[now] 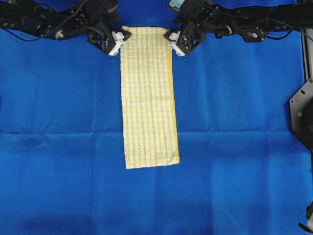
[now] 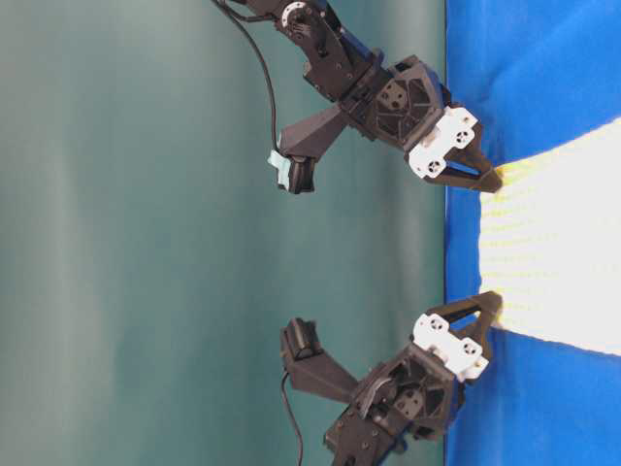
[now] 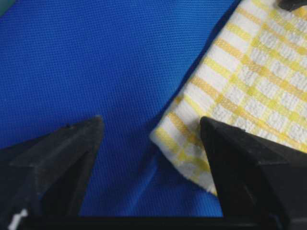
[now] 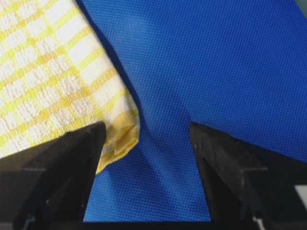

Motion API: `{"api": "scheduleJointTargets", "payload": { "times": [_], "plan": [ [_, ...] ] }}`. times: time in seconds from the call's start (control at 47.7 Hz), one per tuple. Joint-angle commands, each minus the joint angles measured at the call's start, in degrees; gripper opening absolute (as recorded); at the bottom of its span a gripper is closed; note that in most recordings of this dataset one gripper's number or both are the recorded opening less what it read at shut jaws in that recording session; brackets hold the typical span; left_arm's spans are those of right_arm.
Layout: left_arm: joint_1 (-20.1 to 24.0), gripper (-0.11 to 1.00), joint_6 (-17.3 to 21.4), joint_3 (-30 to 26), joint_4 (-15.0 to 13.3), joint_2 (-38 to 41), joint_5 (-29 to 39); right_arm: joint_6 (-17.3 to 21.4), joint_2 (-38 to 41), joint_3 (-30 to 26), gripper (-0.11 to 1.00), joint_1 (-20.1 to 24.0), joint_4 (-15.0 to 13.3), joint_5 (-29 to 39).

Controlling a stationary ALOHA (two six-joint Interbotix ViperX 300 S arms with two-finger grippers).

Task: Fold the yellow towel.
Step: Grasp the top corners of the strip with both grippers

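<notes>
Two grippers, left (image 1: pixel 119 40) and right (image 1: pixel 173 41), jaws spread and gripping nothing, at the 11 and 1 o'clock corners of the yellow towel (image 1: pixel 148 98), folded into a long strip running from 12 toward 6 o'clock on the blue cloth (image 1: pixel 58 122).

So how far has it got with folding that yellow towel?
Part way, it seems. The yellow towel already lies as a long narrow strip on the blue cloth, with doubled edges along one side, so one fold looks done. Right now the left gripper and right gripper sit open at the strip's two top corners, each with a corner between its jaws, nothing pinched yet. Still left: grasping those corners and folding the strip end to end.
</notes>
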Motion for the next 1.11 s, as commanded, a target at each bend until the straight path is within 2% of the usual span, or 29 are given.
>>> {"api": "scheduleJointTargets", "payload": {
  "times": [0.0,0.063,0.189,0.272,0.649,1.089],
  "plan": [
    [0.4,0.69,0.1,-1.5,0.1,-0.2,-0.2,-0.1,-0.5,-1.0,0.68,-0.1,0.2,-0.4],
    [0.6,0.57,0.5,-1.7,0.1,0.0,-0.2,-0.1,-0.4,-0.9,0.59,-0.2,0.2,-0.5],
    [1.3,0.21,3.0,-2.2,0.1,0.1,-0.2,-0.1,-0.3,-0.8,0.22,-0.1,0.7,-0.8],
    [1.7,0.04,4.5,-2.7,0.1,0.1,-0.1,-0.1,-0.2,-0.8,0.06,-0.1,1.3,-1.3],
    [1.5,0.03,4.8,-4.4,0.1,-0.8,4.5,-0.1,-0.9,-0.8,0.05,-0.1,2.5,-2.7],
    [-1.1,0.03,5.4,-3.0,0.1,-8.3,6.3,-0.2,-8.8,0.9,0.05,-0.1,2.5,-1.5]
  ]
}}
